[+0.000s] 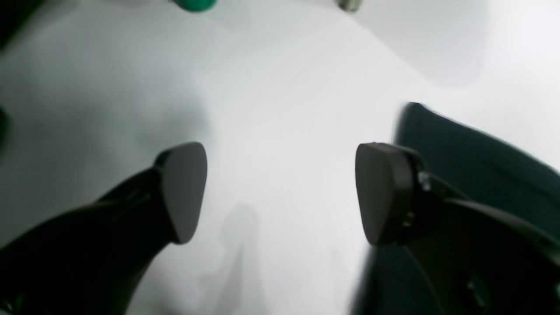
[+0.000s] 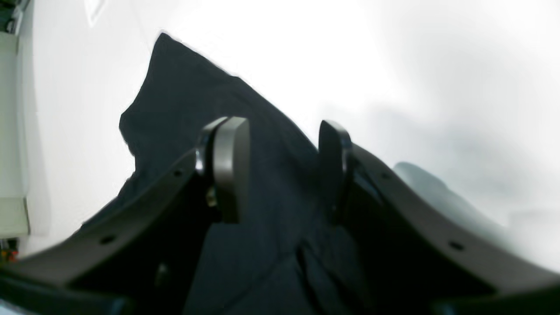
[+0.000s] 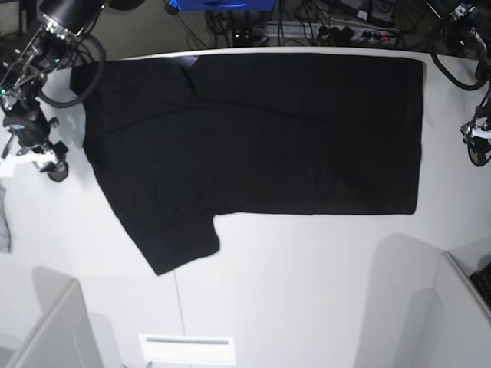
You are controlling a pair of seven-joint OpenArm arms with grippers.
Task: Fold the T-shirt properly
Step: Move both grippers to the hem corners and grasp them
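The black T-shirt (image 3: pixel 268 130) lies spread flat on the white table (image 3: pixel 307 291), plain side up, with its sleeves toward the left and its straight hem at the right. My right gripper (image 3: pixel 55 167) hovers off the shirt's left edge. In the right wrist view it (image 2: pixel 284 170) is open, with the shirt's cloth (image 2: pixel 183 96) showing between and beyond the fingers. My left gripper (image 3: pixel 479 149) is beside the shirt's right edge. In the left wrist view it (image 1: pixel 280 192) is open and empty over bare table, with the shirt (image 1: pixel 481 162) just behind its right finger.
A small grey cloth scrap (image 3: pixel 4 222) lies at the table's left edge. A white label (image 3: pixel 186 349) sits at the front. Grey panels stand at the front left (image 3: pixel 46 330) and front right (image 3: pixel 460 307). Cables and gear crowd the far edge (image 3: pixel 337 31).
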